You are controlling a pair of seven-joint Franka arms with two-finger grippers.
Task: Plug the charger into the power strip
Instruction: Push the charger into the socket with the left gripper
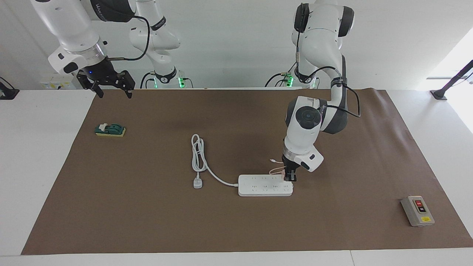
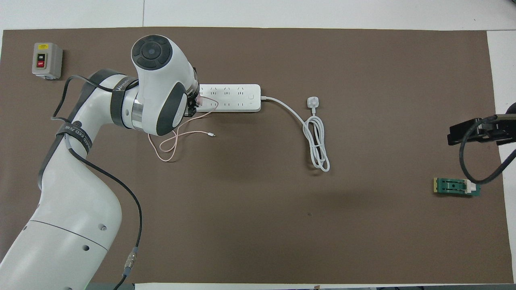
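Observation:
The white power strip point(image 1: 264, 186) point(image 2: 234, 98) lies flat mid-table. My left gripper point(image 1: 290, 178) points straight down over the strip's end toward the left arm's end of the table, shut on the small pink charger point(image 1: 285, 177). The charger is at the outlet row nearer the robots; whether its pins are in a socket I cannot tell. Its thin pink cable point(image 1: 276, 170) point(image 2: 169, 141) loops on the mat nearer the robots. In the overhead view the left wrist partly hides the charger. My right gripper point(image 1: 111, 88) point(image 2: 475, 132) waits open, raised over the mat's edge by the right arm's base.
The strip's thick white cord ends in a three-pin plug point(image 1: 198, 183) point(image 2: 312, 102). A grey box with red and black buttons point(image 1: 417, 210) point(image 2: 47, 60) sits at the left arm's end. A green block point(image 1: 110, 130) point(image 2: 456, 186) lies below the right gripper.

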